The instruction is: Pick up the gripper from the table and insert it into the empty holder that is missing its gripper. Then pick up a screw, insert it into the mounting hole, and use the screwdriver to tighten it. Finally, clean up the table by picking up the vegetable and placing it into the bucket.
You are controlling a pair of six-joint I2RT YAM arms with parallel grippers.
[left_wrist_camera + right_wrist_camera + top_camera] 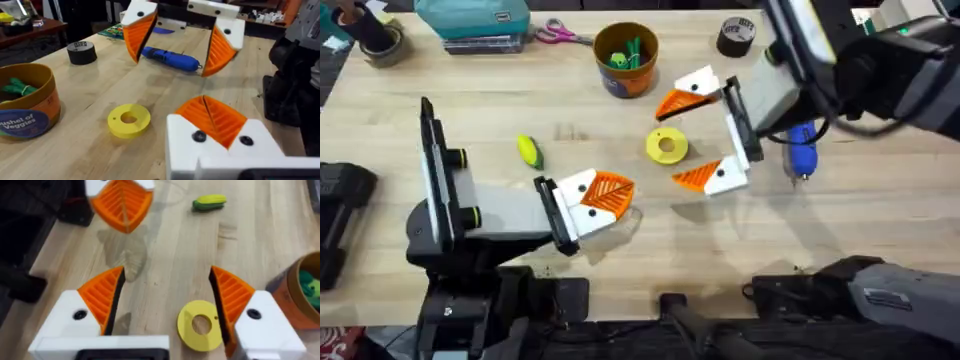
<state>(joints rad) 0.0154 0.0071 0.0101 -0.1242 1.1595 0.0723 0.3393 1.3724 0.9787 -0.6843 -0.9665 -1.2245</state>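
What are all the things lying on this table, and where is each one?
Vegetable: one, yellow-green, left of centre.
Ring disc: one, yellow, centre, between the right gripper's fingers.
Bucket: one, orange-brown, far middle, green items inside.
Screwdriver: one, blue, right of centre.
Tape roll: one, black, far right.
Scissors: one pair, pink-handled, far edge.
Teal case: one, far left.
Table: one, light wood.
Left gripper: white with orange pads, shut, near centre.
Right gripper: white with orange pads, open around the disc.
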